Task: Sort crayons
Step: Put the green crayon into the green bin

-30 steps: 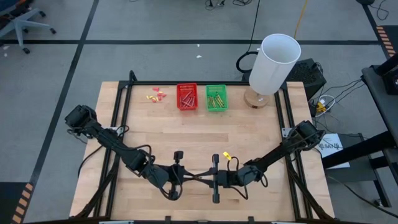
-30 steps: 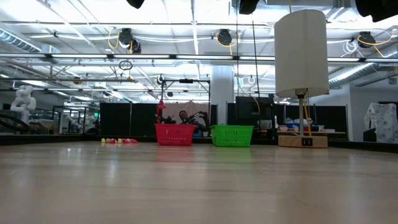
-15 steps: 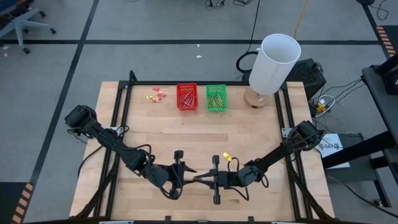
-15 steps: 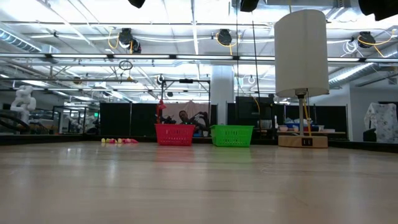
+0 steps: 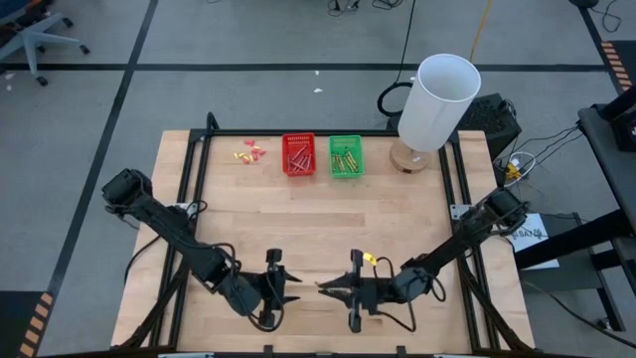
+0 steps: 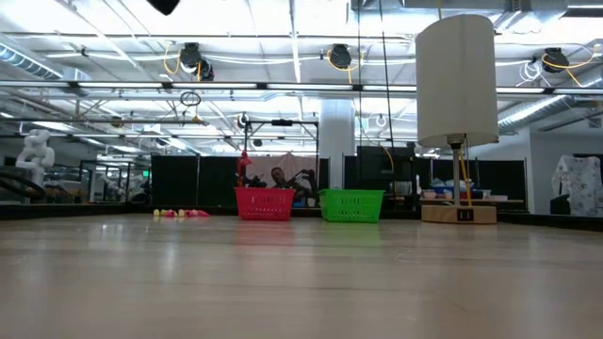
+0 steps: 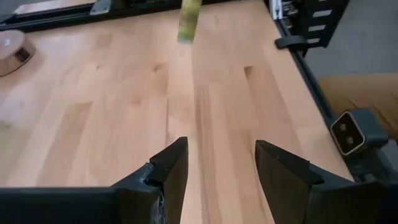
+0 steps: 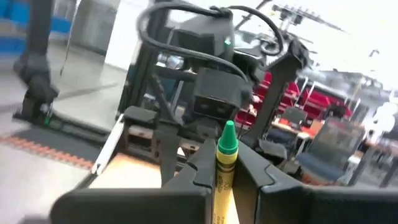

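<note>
A yellow-green crayon [image 8: 225, 155] with a green tip is in my right gripper [image 5: 326, 288], which is shut on it above the table's near middle. My left gripper [image 5: 290, 285] faces it from the left, a short way off. It is open [image 7: 216, 168], with only bare table between its fingers. At the table's far edge stand a red basket [image 5: 298, 155] holding reddish crayons and a green basket [image 5: 345, 156] holding yellow-green ones. Neither gripper shows in the low view. My right gripper pinches the crayon's wrapped shaft [image 8: 221, 177] between its two fingers. The crayon lies along the fingers, and its pointed tip [image 8: 228, 132] sticks out past their ends. The fingers point roughly level toward the table's left. The crayon is held clear of the table.
A white lamp [image 5: 434, 104] on a round wooden foot stands at the far right corner. Small yellow and pink scraps [image 5: 250, 152] lie left of the red basket. Bare wood lies between the baskets and the arms. Black frame rails run along both table sides.
My left gripper has opened, let go of the crayon and drawn back toward the table's left and near edge. My right gripper has stayed shut on the crayon, rolled, and risen a little, and the two grippers now stand apart.
</note>
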### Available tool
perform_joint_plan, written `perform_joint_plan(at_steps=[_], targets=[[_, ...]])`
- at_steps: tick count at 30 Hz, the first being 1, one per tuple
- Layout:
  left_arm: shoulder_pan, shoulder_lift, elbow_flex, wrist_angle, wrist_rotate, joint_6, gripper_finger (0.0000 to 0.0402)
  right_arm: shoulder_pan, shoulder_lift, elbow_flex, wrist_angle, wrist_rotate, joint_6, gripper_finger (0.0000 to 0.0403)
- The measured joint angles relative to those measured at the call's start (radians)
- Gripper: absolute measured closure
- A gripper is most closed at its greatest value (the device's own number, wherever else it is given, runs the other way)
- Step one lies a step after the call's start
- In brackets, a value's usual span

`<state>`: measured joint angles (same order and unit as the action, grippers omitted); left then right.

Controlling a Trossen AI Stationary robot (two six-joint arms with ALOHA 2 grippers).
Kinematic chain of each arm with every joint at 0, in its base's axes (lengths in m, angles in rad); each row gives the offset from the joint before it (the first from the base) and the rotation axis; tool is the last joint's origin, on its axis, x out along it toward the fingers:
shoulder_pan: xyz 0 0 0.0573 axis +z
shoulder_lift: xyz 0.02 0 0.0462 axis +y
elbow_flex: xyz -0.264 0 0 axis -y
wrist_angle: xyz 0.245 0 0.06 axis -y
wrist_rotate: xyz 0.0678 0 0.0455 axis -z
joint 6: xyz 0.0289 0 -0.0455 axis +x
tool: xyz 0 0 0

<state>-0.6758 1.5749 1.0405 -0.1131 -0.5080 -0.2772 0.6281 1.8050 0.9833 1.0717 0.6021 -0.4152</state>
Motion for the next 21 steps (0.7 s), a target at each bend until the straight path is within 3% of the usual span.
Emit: perform_joint_plan(at_steps=[15,21], targets=[[-0.034,0.006,0.0,0.013,-0.104,-0.109,0.0218,0.042,-0.031,0.0,-0.091,-0.001,-0.444,0.0387],[-0.034,0.008,0.0,0.038,-0.104,-0.106,0.0218,0.043,-0.031,0.0,-0.124,-0.004,-0.522,0.0387]])
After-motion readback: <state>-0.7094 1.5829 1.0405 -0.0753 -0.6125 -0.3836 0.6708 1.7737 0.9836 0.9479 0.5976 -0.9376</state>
